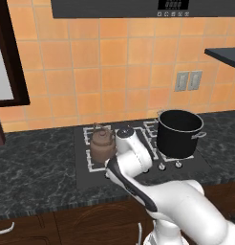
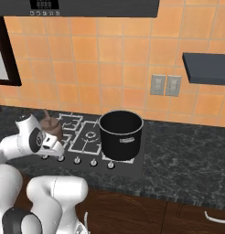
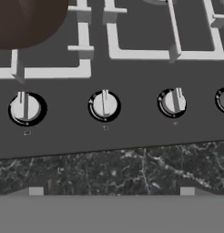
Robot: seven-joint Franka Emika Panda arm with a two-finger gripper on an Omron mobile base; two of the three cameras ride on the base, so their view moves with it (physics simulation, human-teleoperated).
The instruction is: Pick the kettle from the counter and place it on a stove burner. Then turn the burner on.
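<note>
- Kettle (image 1: 101,145) sat on front-left stove burner (image 1: 94,162) grate, upright, arched handle up; brown body also seen at top-left corner of hand view (image 3: 27,20).
- In right base view, kettle (image 2: 51,126) partly hidden behind arm's wrist; burner grate (image 2: 71,122) just right of it.
- Gripper: hand lowered over front edge of cooktop, just in front of kettle, apart from it. Only blurred grey nubs of fingertips (image 3: 35,191) at bottom of hand view (wide apart there), nothing between them; whether spread or pressed together – can't tell for sure.
- Row of silver knobs along cooktop front strip: far-left knob (image 3: 25,108), next knob (image 3: 104,105), third (image 3: 173,102), fourth cut off at right edge. Indicator bars all roughly upright in hand view.
- Black pot (image 1: 179,133) on right-side burner, well apart from kettle; also in right base view (image 2: 120,134).
- Counter (image 1: 38,167), dark marbled w/ white veining, runs both sides of black cooktop (image 1: 196,165); its front lip below knobs in hand view (image 3: 132,168).
- Orange tile wall behind, w/ double outlet plate (image 1: 188,81).
</note>
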